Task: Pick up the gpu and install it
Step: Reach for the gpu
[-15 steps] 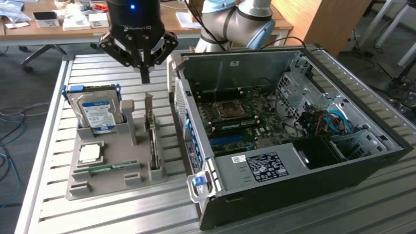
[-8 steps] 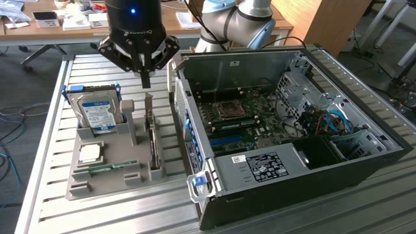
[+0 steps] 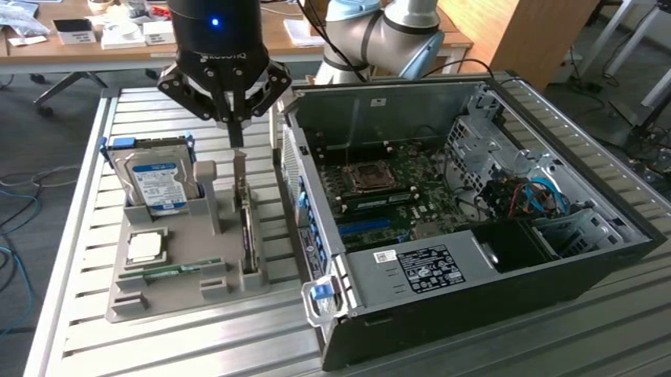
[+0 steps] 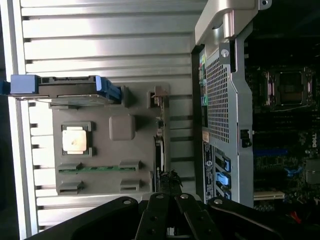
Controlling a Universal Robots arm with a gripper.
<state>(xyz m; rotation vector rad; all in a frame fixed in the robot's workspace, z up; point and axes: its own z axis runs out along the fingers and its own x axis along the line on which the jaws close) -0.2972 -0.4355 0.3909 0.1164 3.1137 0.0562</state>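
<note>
The gpu (image 3: 243,208) stands on edge in a slot of the grey holder tray (image 3: 199,287), its silver bracket pointing up. In the wrist view the gpu (image 4: 160,150) appears edge-on as a thin dark strip along the tray (image 4: 107,182). My gripper (image 3: 236,141) hangs straight over it, fingers shut together, their tips right at the top of the bracket. Whether the tips touch the card I cannot tell. The wrist view has the gripper (image 4: 170,182) lined up with the card's end.
The tray also holds a hard drive (image 3: 157,181), a square processor (image 3: 144,247) and a green memory stick (image 3: 181,269). The open computer case (image 3: 472,259) lies beside it on the exterior view's right, motherboard (image 3: 388,196) exposed. Both rest on a slatted metal table (image 3: 157,345).
</note>
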